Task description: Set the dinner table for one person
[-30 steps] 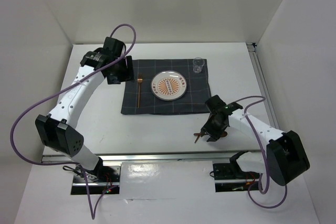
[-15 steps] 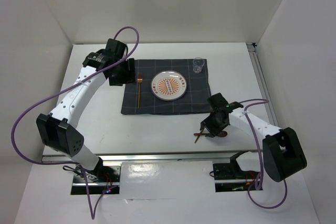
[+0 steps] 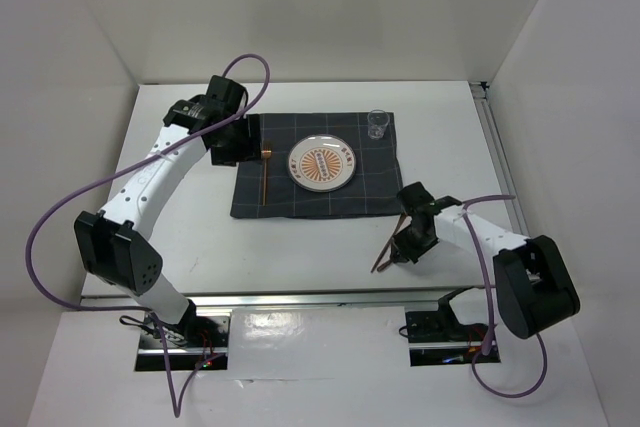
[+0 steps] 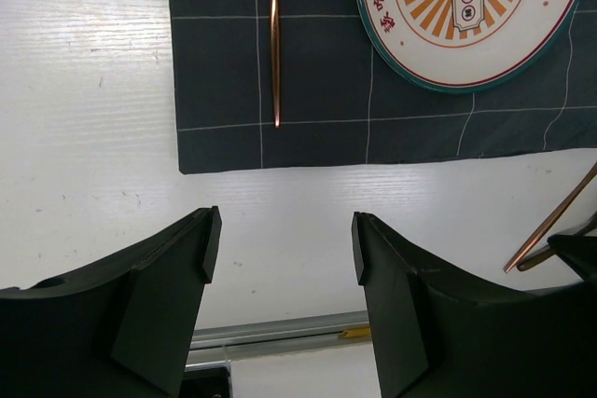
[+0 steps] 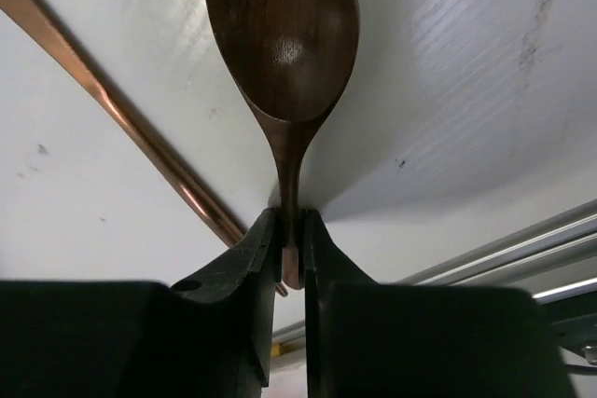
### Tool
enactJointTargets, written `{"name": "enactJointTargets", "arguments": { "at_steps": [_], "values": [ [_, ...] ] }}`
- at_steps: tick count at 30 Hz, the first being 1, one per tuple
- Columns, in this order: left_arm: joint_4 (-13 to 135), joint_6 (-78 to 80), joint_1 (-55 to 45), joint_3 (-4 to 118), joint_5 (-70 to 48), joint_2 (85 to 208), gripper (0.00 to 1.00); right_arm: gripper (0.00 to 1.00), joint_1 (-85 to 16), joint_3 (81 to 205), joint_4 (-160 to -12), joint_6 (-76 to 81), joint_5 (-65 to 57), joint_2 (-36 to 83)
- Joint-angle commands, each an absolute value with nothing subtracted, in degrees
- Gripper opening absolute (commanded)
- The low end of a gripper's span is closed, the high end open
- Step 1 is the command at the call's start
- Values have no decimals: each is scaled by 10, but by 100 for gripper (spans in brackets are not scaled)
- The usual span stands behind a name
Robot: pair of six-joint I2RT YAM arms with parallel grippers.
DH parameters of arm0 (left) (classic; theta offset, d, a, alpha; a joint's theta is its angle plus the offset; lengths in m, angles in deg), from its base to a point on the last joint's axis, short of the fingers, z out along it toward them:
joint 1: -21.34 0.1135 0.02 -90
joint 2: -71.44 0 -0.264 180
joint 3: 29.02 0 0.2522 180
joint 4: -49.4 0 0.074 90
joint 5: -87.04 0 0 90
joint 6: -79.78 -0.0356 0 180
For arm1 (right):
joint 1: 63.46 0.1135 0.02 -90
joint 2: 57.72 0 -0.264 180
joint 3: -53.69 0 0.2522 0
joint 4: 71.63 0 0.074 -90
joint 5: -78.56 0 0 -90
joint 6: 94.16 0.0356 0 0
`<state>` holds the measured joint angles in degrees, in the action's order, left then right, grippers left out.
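Observation:
The white dinner table (image 3: 190,232) carries a dark checked mat (image 3: 300,202). On the mat lie a copper fork (image 3: 263,175), an orange-patterned plate (image 3: 322,164) and a small glass (image 3: 377,124). My left gripper (image 3: 237,145) hangs open and empty over the mat's left edge; its wrist view shows the gripper (image 4: 284,244), the fork handle (image 4: 275,34) and the plate (image 4: 466,6). My right gripper (image 3: 408,243) is low at the front right, shut (image 5: 291,240) on the handle of a dark brown spoon (image 5: 282,34). A thin copper utensil (image 5: 121,109) lies beside it on the table (image 3: 389,243).
A metal rail (image 3: 497,157) runs along the table's right edge and another along the front (image 3: 300,297). White walls enclose the back and both sides. Purple cables loop from both arms.
The right gripper has shifted a little toward the mat and turned; more of the thin copper utensil now shows beside it. The left gripper has edged right, over the mat's left edge.

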<state>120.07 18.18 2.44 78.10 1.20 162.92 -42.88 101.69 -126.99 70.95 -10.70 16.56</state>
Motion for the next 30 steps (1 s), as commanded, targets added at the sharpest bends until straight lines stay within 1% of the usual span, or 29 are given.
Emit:
{"name": "enactJointTargets", "arguments": {
  "at_steps": [1,3,4,5,6,7,9,10,11,12,13,14,15,17,18,21,24,28,30],
  "values": [
    [1186,168,23,786,7,1628,75,13,-432,1053,-1303,705,-173,172],
    [1186,168,23,786,2,1634,75,7,-432,1095,-1322,691,-189,166],
    [1186,168,23,786,2,1634,75,3,-432,1111,-1342,672,-205,166],
    [1186,168,23,786,2,1634,75,0,-432,1147,-1352,661,-212,166],
    [1186,168,23,786,2,1634,75,0,-432,1165,-1357,643,-219,166],
    [1186,168,23,786,2,1634,75,0,-432,1199,-1342,576,-219,166],
    [1186,168,23,786,2,1634,75,0,-426,1234,-1287,458,-187,178],
    [1186,168,23,786,-4,1634,75,0,-426,1260,-1287,427,-171,192],
    [1180,168,23,786,-10,1634,75,0,-426,1285,-1276,350,-153,230],
    [1180,168,23,786,-10,1634,75,0,-421,1346,-1284,321,-145,257],
    [1185,168,17,786,-10,1639,75,0,-421,1407,-1311,278,-145,317],
    [1185,168,17,786,-10,1639,75,0,-421,1408,-1318,253,-145,346],
    [1185,168,17,786,-10,1639,75,0,-416,1457,-1325,238,-158,373],
    [1185,178,12,786,-5,1634,75,0,-416,1498,-1330,187,-171,443],
    [1193,178,12,786,0,1634,75,0,-416,1536,-1330,179,-179,463],
    [1212,190,12,798,6,1634,75,0,-416,1595,-1330,154,-186,534],
    [1212,190,12,804,6,1634,75,0,-416,1632,-1324,140,-191,587],
    [1212,190,12,804,6,1634,75,0,-416,1649,-1317,134,-200,630],
    [1212,190,12,804,6,1634,75,2,-416,1655,-1317,134,-205,649]
  ]
}}
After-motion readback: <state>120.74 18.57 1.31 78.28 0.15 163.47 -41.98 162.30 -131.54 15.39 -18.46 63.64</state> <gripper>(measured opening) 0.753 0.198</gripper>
